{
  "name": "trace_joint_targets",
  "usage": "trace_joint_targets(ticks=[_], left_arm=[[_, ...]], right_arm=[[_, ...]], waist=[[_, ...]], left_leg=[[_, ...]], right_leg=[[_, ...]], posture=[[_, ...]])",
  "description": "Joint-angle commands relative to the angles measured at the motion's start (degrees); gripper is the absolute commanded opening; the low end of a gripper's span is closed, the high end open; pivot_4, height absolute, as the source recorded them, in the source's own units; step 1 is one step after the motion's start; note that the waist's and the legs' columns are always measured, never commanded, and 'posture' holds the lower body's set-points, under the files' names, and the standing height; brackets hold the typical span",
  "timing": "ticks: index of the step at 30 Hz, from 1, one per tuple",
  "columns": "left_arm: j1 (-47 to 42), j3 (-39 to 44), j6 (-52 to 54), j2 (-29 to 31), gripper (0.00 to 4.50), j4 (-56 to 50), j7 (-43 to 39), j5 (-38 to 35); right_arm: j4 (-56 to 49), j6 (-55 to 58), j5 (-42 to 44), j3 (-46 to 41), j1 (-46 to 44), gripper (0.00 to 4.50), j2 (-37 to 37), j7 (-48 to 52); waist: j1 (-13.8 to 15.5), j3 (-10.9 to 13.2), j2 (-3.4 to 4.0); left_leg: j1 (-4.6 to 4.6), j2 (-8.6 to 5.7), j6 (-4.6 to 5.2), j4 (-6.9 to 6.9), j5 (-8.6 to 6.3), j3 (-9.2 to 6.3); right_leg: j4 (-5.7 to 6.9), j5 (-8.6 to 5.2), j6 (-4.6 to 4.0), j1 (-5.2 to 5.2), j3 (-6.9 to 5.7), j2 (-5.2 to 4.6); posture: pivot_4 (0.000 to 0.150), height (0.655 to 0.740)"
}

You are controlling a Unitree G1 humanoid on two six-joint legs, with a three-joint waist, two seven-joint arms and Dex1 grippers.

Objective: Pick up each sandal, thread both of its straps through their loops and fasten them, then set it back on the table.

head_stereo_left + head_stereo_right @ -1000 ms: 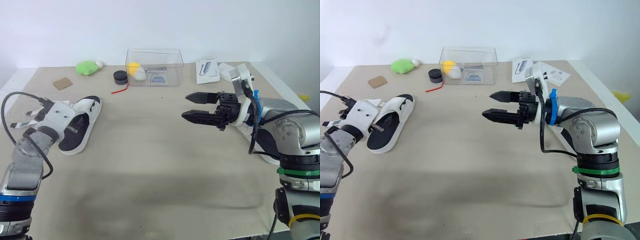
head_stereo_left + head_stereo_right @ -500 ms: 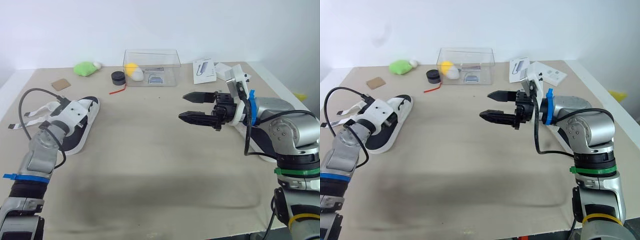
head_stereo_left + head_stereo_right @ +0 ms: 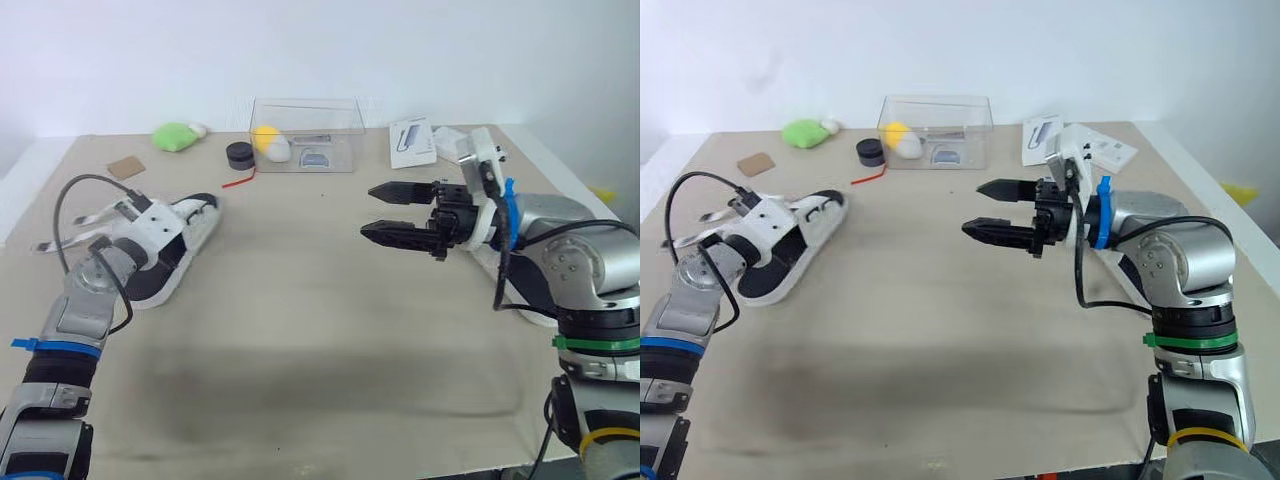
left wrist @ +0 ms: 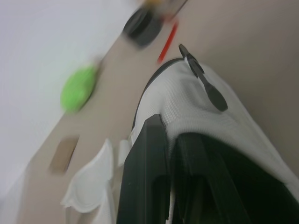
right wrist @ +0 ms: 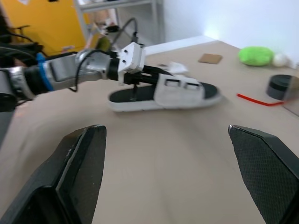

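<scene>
A white sandal with a black footbed (image 3: pixel 190 235) lies on the left of the tan table (image 3: pixel 320 330), toe pointing to the back right. My left gripper (image 3: pixel 148 250) is shut on its near side, the black fingers (image 4: pixel 145 172) pressed together against the white mesh upper (image 4: pixel 205 126). In the right wrist view the same sandal (image 5: pixel 182 91) has those fingers going down into it. Its loose white straps (image 3: pixel 75 218) trail off to the left. My right gripper (image 3: pixel 370 211) hovers open over the table's middle right, holding nothing. A white object (image 3: pixel 525 300) lies partly hidden under my right forearm.
A clear plastic box (image 3: pixel 305 135) with small yellow and white items stands at the back. Beside it are a black round cap (image 3: pixel 239 154), a red strip (image 3: pixel 238 180), a green toy (image 3: pixel 175 135), a brown card (image 3: pixel 125 167) and booklets (image 3: pixel 412 140).
My left gripper has closed on the sandal. The sandal has swung its toe to the right and shifted a little that way. The right arm has barely moved.
</scene>
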Motion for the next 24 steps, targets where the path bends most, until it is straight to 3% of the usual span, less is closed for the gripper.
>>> trace_joint_targets(ticks=[1,12,24], left_arm=[[-2.5,-0.07,-11.05,2.11,0.05,-5.37,-11.5,-7.36],[-3.5,-9.72,-37.82,1.95,0.05,-1.78,-42.9,-19.91],[-1.12,-9.39,-33.97,-0.91,0.05,-0.19,-41.97,-19.27]], right_arm=[[-0.42,0.45,2.41,-3.28,-0.77,4.5,-2.55,2.34],[-4.01,2.12,4.52,-2.07,2.8,4.5,-11.58,11.18],[-8.42,3.9,5.68,-3.17,5.82,4.5,-12.23,7.9]], waist=[[-0.07,0.0,0.0],[-0.32,0.0,0.01],[-0.29,0.01,0.01]], left_leg=[[-0.02,0.0,0.0,0.0,0.0,0.01],[0.09,0.1,0.03,0.02,-0.02,0.09],[0.18,0.18,0.07,0.11,0.04,0.08]], right_leg=[[-0.01,0.0,0.0,-0.02,0.01,-0.03],[0.03,-0.04,-0.06,-0.02,0.09,0.17],[0.1,-0.1,-0.06,0.04,0.2,0.29]], posture=[[0.15,0.74],[0.15,0.74],[0.15,0.74]])
